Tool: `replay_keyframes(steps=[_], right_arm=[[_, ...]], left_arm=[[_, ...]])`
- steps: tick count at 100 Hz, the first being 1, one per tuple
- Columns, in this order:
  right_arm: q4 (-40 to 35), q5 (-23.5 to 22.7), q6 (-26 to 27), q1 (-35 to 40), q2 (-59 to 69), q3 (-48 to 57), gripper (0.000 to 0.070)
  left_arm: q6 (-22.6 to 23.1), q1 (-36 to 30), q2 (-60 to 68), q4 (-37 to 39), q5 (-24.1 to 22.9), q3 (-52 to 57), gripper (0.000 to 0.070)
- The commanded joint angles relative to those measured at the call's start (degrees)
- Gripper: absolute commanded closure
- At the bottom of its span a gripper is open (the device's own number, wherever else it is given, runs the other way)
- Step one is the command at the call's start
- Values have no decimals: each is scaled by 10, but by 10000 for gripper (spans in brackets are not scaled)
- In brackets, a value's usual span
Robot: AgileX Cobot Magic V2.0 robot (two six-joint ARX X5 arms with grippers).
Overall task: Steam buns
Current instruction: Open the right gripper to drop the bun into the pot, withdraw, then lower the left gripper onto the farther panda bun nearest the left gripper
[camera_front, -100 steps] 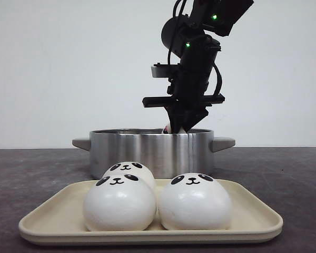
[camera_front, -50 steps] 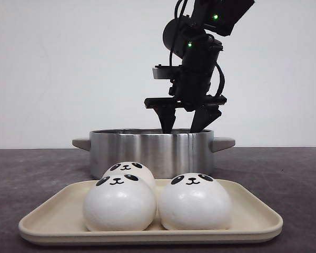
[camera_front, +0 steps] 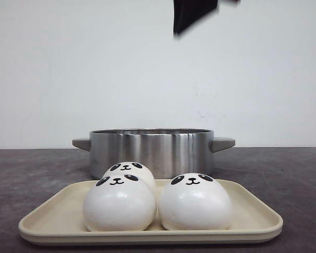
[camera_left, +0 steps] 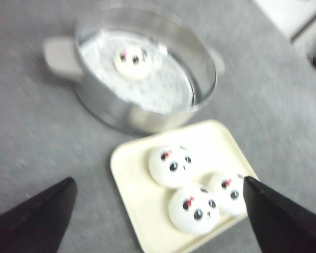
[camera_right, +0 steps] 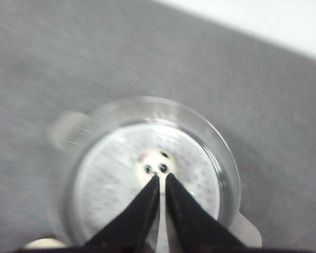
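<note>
Three white panda-faced buns (camera_front: 119, 203) (camera_front: 195, 203) (camera_front: 129, 169) sit on the cream tray (camera_front: 147, 233) at the front. Behind it stands the steel pot (camera_front: 150, 150). A further bun (camera_left: 131, 60) lies inside the pot (camera_left: 147, 118), seen from above. My left gripper (camera_left: 159, 181) hangs high over the tray (camera_left: 130, 182), open wide and holding nothing. My right gripper (camera_right: 163, 176) is well above the pot (camera_right: 224, 174), over the bun (camera_right: 151, 162) inside, and is shut with nothing between its fingers. In the front view only a blurred black piece of an arm (camera_front: 192, 13) shows at the top edge.
The pot has a flat handle on each side (camera_front: 224, 143) (camera_front: 81, 143). The dark grey tabletop (camera_front: 284, 174) runs around the pot and tray. A pale wall lies behind.
The gripper over the pot opened and left a bun inside. It then rose fast, almost out of the top of the front view. The tray buns did not move.
</note>
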Motion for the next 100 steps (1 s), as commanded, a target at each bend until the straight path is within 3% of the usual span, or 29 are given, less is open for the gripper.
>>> replay_keyframes(steps=[1,28,50,100], right_arm=[[0,3,1,21,-47,14,691],[0,54,2,92,-188,14,692],[-20,66,6,109,-240,14,692],[-102,82,13,109,-251,14,692]], left_arm=[[-11,-24,32,9,0,8,108],[-73,-134,153,65,-98,8,108],[-119,-191,264,134,-139,8,108],[-196,-232,429,243,-146,9,108]])
